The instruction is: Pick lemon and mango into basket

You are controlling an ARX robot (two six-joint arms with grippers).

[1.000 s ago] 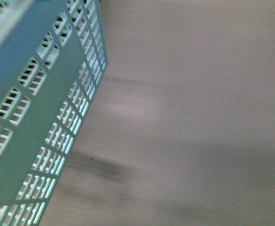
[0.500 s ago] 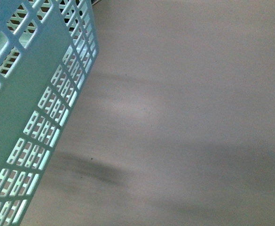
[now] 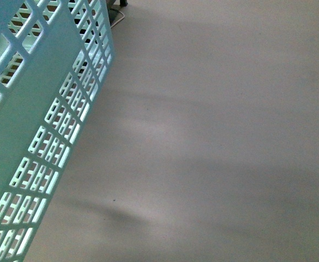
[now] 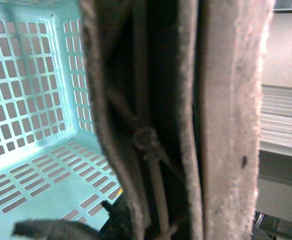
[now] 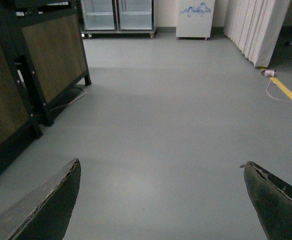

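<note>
The light teal basket (image 3: 34,109) hangs tilted at the left of the front view, its slotted side facing me. In the left wrist view its slotted floor and walls (image 4: 31,100) show, with a sliver of yellow fruit on the part I see. The brown handle (image 4: 225,115) with a zip tie (image 4: 148,145) fills the middle, and my left gripper (image 4: 136,225) is shut on it. My right gripper (image 5: 160,200) is open over bare grey floor, with nothing between its fingers (image 5: 46,205). The lemon and the mango are mostly out of view.
Grey floor (image 3: 219,136) fills the front view. In the right wrist view a dark shelving unit (image 5: 31,75) stands beside the floor. Glass-door cabinets (image 5: 118,15), a white box (image 5: 195,17) and a white curtain (image 5: 258,30) stand at the back. A yellow floor line (image 5: 288,95) runs past the curtain.
In the front view the basket has swung left and shows less of its side. The dark shadow on the floor has slid down the picture.
</note>
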